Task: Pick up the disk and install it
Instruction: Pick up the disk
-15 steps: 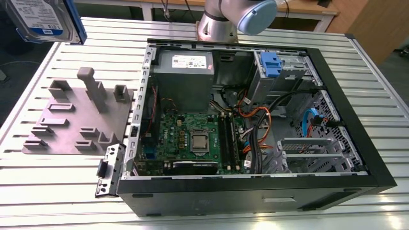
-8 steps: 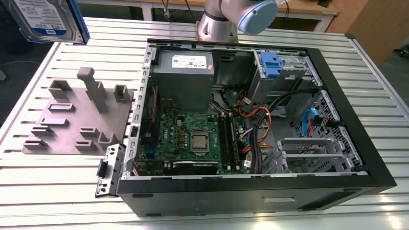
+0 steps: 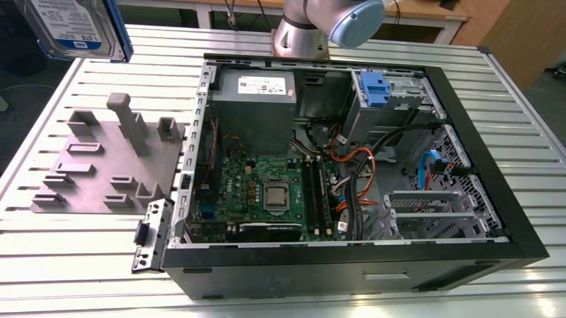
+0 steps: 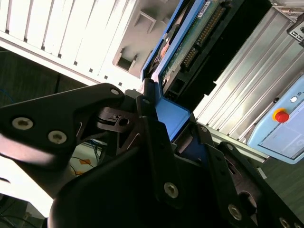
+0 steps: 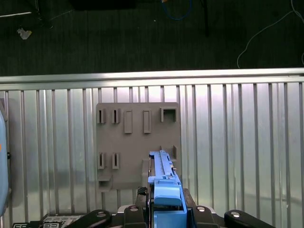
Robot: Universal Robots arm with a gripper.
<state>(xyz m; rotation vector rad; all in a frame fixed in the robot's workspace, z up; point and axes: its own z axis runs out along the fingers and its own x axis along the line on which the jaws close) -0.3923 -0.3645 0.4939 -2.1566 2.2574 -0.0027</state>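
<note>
disk (image 4: 192,42) sits clamped in the gripper (image 4: 173,124) by its blue bracket, green board side and connector showing. held off the table over the grey fixture plate (image 5: 135,140). exterior view: silver body and blue-white label cut off at frame edge. open pc case (image 3: 484,156) further off.

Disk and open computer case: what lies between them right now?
In the exterior view, bare slatted table lies between the disk and the computer case. The grey fixture plate lies off that stretch. The gripper clamps the disk's blue bracket.
</note>
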